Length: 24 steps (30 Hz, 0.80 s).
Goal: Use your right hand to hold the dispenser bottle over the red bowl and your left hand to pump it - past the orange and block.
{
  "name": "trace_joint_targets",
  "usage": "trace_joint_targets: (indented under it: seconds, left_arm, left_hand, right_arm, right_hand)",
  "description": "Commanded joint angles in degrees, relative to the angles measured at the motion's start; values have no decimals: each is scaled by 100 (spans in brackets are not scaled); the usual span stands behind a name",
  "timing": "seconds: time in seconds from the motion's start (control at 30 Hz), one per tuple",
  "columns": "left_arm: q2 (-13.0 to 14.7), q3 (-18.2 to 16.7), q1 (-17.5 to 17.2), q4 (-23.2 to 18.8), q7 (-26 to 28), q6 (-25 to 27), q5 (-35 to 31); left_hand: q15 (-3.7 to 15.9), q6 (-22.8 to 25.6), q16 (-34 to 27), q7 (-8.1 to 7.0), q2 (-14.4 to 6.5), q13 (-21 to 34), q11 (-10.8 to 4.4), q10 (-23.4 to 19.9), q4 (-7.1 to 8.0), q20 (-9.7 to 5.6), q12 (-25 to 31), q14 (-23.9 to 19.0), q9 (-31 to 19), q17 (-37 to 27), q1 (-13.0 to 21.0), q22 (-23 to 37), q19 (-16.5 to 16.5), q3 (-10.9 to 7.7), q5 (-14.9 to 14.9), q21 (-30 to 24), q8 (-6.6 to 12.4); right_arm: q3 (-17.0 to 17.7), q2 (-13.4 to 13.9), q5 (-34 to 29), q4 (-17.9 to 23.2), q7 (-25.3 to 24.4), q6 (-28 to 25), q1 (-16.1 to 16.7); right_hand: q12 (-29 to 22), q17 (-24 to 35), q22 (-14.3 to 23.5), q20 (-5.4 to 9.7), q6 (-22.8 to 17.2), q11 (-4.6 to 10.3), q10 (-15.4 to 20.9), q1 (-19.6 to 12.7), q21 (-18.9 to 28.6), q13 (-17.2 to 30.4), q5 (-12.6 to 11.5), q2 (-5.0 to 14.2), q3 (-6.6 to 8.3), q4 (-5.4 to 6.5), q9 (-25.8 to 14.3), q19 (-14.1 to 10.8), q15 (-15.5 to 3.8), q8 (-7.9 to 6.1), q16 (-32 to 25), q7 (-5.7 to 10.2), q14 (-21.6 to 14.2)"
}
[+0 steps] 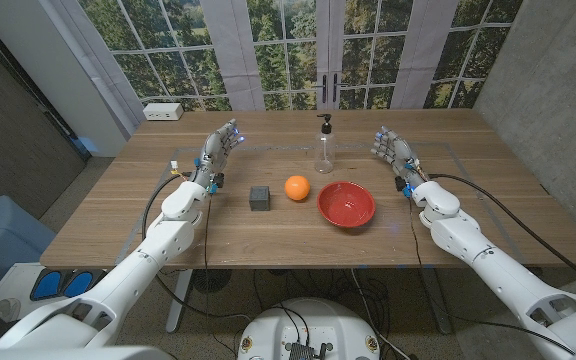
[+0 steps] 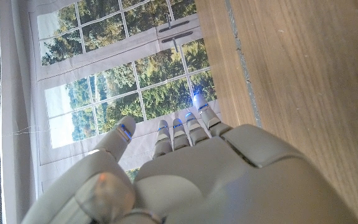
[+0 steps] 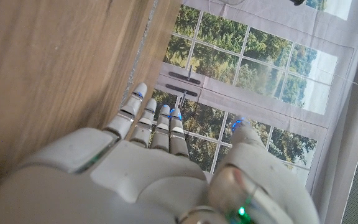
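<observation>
My right hand (image 1: pixel 393 152) stands on its edge at the table's right side, fingers apart and holding nothing, and my left hand (image 1: pixel 218 152) mirrors it on the other side, equally released. The clear dispenser bottle (image 1: pixel 324 146) stands upright between them, nearer my right hand than my left, a little farther out on the wooden table (image 1: pixel 108 205) than my fingertips. The red bowl (image 1: pixel 346 204) sits closer to me than the bottle, inward of my right wrist, with the orange (image 1: pixel 297 187) just beside its left rim and the dark grey block (image 1: pixel 259 197) next along, toward my left forearm. My judgement is that nothing has begun: the bottle is not yet grasped. The bottle looks tall, narrow and light, so a sideways brush from my right fingers could tip it before I close around it. Carrying it back toward the bowl, a grip too high near the pump head would leave my left hand no room to press. My left hand, crossing inward, has the block and the orange in its way; a low sweep could knock the orange rolling into the bowl or off the table.
</observation>
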<state>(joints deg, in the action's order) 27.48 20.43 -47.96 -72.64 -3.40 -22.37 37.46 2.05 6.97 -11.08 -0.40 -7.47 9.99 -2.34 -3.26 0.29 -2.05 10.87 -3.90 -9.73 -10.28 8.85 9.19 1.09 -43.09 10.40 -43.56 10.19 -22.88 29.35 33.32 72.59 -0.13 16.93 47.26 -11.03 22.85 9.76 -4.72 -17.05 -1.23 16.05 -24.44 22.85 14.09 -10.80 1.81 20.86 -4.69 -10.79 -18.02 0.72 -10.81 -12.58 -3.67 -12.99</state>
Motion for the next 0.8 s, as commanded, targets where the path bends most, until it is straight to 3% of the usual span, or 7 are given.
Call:
trace_joint_targets:
  seconds: [0.03,0.57,0.8]
  left_arm:
    - [28,5,-23,-70,-42,41,31]
    - [118,-57,-175,-312,66,112,62]
    - [106,-66,-167,-281,62,99,73]
  left_hand:
    - [106,60,-36,-2,-249,16,-6,-77,-16,-35,35,-56,-20,-10,-47,21,-46,-40,25,21,31]
    - [106,95,-40,6,-244,16,1,-99,-15,-12,35,-96,-22,-9,-59,23,-98,-65,27,66,36]
    - [110,100,-40,4,-245,17,-3,-107,-10,-13,35,-102,-22,-11,-67,23,-112,-72,27,85,35]
  right_arm:
    - [-219,176,-527,230,-225,-103,9]
    - [-466,218,-1072,287,-374,-194,-180]
    - [-560,196,-1292,259,-463,-208,-258]
  right_hand:
    - [-11,-4,27,64,33,-35,-49,-7,-18,-13,13,-93,-43,-36,-26,-37,28,-4,-3,19,12]
    - [-22,-47,26,99,73,-44,-75,-60,-66,-32,5,-143,-54,-149,-29,-73,54,-21,-10,66,-7]
    - [-59,-76,27,174,72,-41,-1,-140,-70,-46,-6,-143,-40,-250,-31,-211,-14,-43,-60,-72,-120]
